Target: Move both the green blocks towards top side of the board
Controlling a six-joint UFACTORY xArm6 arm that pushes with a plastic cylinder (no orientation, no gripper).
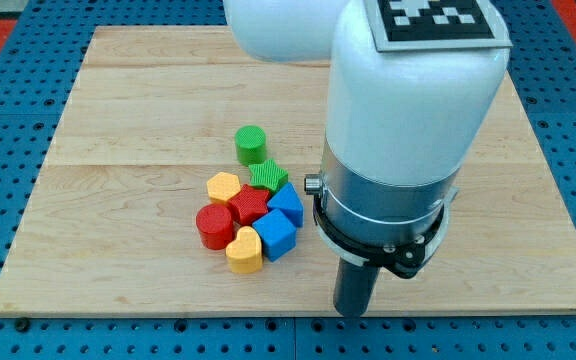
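At board centre: green cylinder (pixel 251 144) upright, ridged; green star block (pixel 267 176) below; no claw visible.

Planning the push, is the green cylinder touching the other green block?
Touching. The camera view shows no strip of bare board between the green cylinder and the green block.

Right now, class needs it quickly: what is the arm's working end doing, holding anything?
My tip: a bare rod without jaws, holding nothing, touching no block, right of the blue block.
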